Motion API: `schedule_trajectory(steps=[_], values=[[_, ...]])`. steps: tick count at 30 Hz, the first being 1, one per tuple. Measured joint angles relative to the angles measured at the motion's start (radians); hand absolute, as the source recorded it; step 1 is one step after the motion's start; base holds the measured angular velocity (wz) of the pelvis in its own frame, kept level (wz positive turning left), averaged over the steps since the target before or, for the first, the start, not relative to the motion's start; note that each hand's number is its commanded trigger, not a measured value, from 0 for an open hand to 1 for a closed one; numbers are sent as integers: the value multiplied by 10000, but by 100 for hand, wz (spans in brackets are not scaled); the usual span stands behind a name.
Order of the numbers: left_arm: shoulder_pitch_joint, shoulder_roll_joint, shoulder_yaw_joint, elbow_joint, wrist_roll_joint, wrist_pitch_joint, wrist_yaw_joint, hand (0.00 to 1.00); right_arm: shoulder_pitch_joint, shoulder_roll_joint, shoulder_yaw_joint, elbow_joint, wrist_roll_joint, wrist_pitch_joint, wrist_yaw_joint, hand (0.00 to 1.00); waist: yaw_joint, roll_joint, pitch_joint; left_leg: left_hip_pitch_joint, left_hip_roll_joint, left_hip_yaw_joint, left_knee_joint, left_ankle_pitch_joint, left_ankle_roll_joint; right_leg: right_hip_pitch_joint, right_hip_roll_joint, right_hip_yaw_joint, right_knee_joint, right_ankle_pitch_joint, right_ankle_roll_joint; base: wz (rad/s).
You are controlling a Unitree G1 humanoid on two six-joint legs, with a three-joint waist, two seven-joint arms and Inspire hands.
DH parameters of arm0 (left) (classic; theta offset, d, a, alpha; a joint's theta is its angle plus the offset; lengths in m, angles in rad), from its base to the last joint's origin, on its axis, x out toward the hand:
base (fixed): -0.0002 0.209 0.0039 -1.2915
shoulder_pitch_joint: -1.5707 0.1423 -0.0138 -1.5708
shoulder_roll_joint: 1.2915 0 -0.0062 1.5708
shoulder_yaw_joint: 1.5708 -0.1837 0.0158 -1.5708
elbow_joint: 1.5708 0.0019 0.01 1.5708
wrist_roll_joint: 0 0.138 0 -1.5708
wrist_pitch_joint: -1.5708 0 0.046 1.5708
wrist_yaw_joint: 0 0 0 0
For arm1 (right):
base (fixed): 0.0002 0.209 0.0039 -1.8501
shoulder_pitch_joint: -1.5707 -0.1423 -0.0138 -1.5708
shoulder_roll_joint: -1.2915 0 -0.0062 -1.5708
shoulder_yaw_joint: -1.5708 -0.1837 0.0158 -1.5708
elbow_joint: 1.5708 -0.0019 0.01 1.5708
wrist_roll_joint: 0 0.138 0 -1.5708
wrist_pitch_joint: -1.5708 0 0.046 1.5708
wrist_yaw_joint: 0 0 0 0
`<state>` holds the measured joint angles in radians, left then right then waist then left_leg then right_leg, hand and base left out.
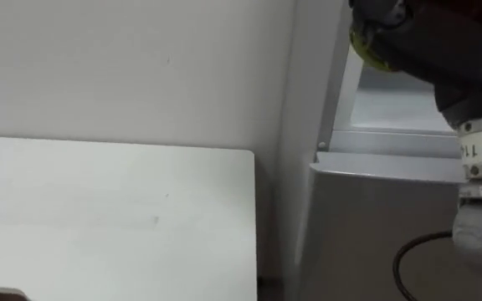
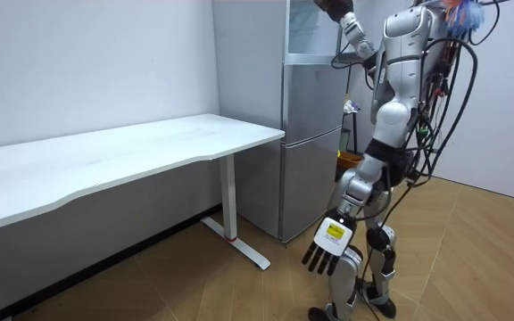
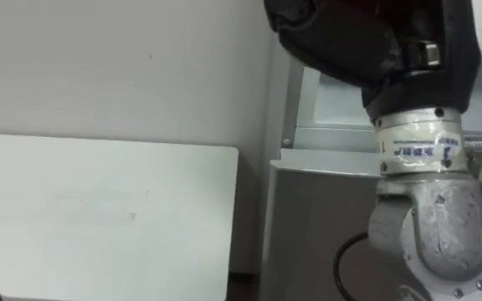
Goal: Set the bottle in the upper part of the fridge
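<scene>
While the robot stands facing the tall grey metal fridge [image 2: 310, 152], its right hand [image 3: 341, 38] is raised at the pale upper compartment [image 1: 400, 109] on the far right. This hand is clenched round the yellow-green bottle [image 1: 368, 48], of which only a rounded edge is visible. The left hand [image 2: 326, 248] hangs low beside the robot, fingers released. The flat white table [image 1: 107, 217] stands left of the fridge.

Fridge [image 2: 310, 134] smooth silver metal, slight sheen; table top [image 2: 150, 147] matt white; floor [image 2: 471, 267] wood.
</scene>
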<state>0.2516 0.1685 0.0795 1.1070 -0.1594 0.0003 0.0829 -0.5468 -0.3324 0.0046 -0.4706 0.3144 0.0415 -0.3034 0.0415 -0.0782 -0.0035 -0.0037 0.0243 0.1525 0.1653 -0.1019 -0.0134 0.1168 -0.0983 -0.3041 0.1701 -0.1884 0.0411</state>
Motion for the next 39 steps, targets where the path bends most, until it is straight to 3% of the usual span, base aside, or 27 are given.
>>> schedule_trajectory(steps=[8,16,20,27,31,39], values=[[90,13,181,125,-10,-42,25,0,209,-300,-538,-176,-7,-17,121,100,-403,-109,-36,55,5,80,11,-99,5,24,-3,55,-9,1,1,-2],[140,-3,177,138,-46,-39,228,0,1498,-393,-1234,-151,65,3,172,100,-674,-151,-20,91,18,163,-26,-114,-11,-5,3,112,-11,1,1,-2],[142,-3,277,153,-42,-40,217,0,1769,-394,-1515,-124,108,33,32,100,-644,-223,22,144,62,386,-61,-130,-22,-75,22,332,-1,3,-2,-18],[145,-23,739,170,-34,-45,150,0,1797,-506,-2087,-58,682,10,-144,100,-745,-293,26,159,145,546,-24,-198,-47,-112,84,523,6,24,-33,-8],[157,-51,971,134,32,-44,-5,0,1796,-865,-2530,637,779,9,-365,100,-693,-327,32,145,151,539,-25,-198,-51,-60,92,509,10,24,-32,0],[173,-10,1128,110,256,6,-80,0,1794,-1059,-2771,2437,2138,33,-785,100,-593,-345,27,147,157,535,-15,-202,-57,-118,96,511,11,23,-32,0]])
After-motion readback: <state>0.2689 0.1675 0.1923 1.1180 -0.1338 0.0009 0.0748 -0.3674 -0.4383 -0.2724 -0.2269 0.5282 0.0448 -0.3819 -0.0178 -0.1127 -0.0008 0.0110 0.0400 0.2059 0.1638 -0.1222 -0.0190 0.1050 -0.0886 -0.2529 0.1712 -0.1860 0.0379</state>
